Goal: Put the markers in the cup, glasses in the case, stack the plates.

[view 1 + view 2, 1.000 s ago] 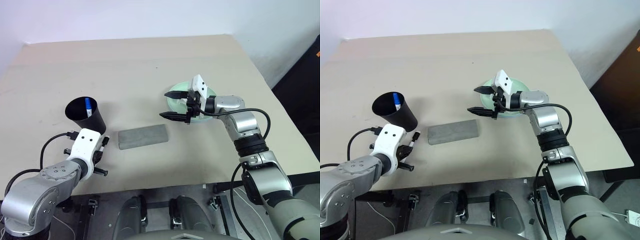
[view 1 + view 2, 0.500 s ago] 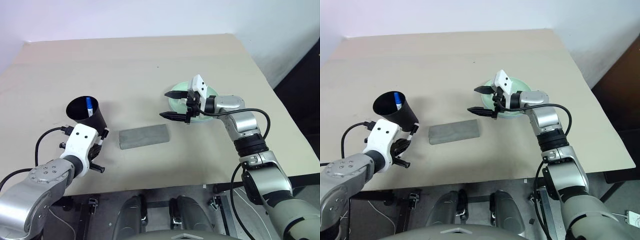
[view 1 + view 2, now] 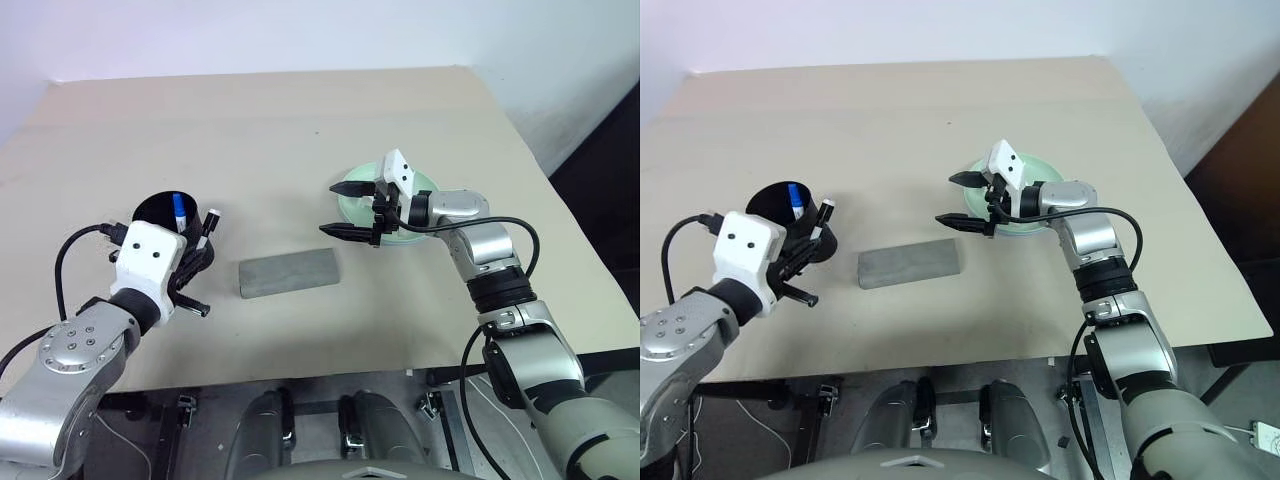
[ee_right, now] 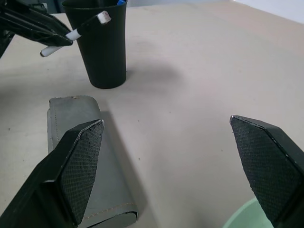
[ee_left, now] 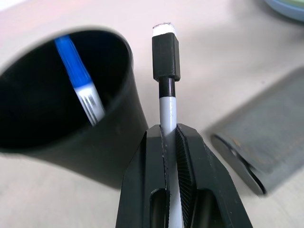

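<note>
Checking your left claw (image 5: 171, 142) first: it is clamped on the black-capped marker (image 5: 166, 61), cap end raised just beside the rim of the cup (image 3: 152, 211). You have the blue-capped marker (image 3: 177, 212) already standing inside that cup. Your right claw (image 3: 346, 209) hangs with its fingers spread wide and nothing between them, above the surface (image 3: 260, 130) at the near-left edge of the mint green plate (image 3: 352, 207); the plate's other colour mate cannot be told apart here. You will find the grey case (image 3: 287, 272) lying closed and flat between the cup and the plate, apart from both. Beyond these items the beige surface runs bare to its far edge, giving you free room there. A white wall backs the surface, and dark floor lies past its right edge.
</note>
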Controlling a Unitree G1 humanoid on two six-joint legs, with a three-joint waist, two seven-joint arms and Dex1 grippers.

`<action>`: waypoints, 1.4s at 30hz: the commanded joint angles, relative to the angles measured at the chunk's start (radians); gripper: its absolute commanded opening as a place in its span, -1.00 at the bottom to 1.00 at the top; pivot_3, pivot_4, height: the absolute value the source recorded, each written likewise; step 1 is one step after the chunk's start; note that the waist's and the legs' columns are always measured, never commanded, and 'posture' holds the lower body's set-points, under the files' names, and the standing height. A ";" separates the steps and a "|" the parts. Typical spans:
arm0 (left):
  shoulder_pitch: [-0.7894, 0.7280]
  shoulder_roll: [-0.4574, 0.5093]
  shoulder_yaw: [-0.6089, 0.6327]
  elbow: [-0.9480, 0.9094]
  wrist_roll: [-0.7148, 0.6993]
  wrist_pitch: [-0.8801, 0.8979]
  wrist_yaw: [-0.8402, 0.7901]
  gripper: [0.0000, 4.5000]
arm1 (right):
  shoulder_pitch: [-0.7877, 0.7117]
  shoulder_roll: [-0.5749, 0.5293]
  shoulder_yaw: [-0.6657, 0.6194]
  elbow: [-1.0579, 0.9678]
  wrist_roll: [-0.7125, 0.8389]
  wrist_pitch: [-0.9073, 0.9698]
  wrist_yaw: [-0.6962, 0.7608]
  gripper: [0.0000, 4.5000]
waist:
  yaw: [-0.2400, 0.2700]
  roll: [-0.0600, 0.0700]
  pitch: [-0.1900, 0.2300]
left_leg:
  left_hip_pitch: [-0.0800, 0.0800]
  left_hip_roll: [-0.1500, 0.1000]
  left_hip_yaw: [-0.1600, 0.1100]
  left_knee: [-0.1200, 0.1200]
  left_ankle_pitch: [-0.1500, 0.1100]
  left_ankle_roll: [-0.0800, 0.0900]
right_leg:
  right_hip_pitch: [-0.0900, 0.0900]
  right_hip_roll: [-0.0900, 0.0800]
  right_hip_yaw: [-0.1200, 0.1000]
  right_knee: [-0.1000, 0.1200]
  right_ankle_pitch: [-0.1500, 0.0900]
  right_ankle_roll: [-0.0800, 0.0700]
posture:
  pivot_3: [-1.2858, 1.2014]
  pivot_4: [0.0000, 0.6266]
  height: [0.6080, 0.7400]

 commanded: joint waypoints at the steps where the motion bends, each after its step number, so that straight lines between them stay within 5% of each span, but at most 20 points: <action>1: -0.015 -0.012 -0.003 -0.021 0.009 -0.083 -0.021 -0.99 | -0.024 -0.005 -0.023 -0.020 0.008 -0.019 0.000 1.00 | 0.000 0.000 0.000 | 0.000 0.000 0.000 0.000 0.000 0.000 | 0.000 0.000 0.000 0.000 0.000 0.000 | 0.03 -0.52 0.62; 21: -0.240 -0.183 0.080 0.148 0.009 -0.482 0.001 -0.99 | -0.007 -0.010 -0.022 -0.086 0.042 0.031 0.044 1.00 | 0.025 0.000 0.000 | 0.001 0.000 0.000 0.003 0.001 0.003 | 0.002 0.002 -0.001 0.001 0.001 0.002 | 0.03 -0.52 0.62; 29: -0.249 -0.143 0.139 0.212 -0.011 -0.573 -0.053 -0.99 | -0.026 -0.014 -0.066 -0.182 0.186 0.202 0.092 1.00 | 0.025 0.000 0.000 | 0.001 0.000 0.000 0.003 0.002 0.004 | 0.003 0.001 -0.001 0.001 0.001 0.003 | 0.03 -0.52 0.62; 42: -0.239 -0.127 0.202 0.352 -0.130 -0.648 -0.155 -0.99 | 0.009 -0.018 -0.036 -0.268 0.174 0.215 0.078 1.00 | 0.025 0.000 0.000 | 0.001 0.000 0.000 0.003 0.002 0.004 | 0.003 0.001 -0.001 0.001 0.001 0.003 | 0.03 -0.52 0.62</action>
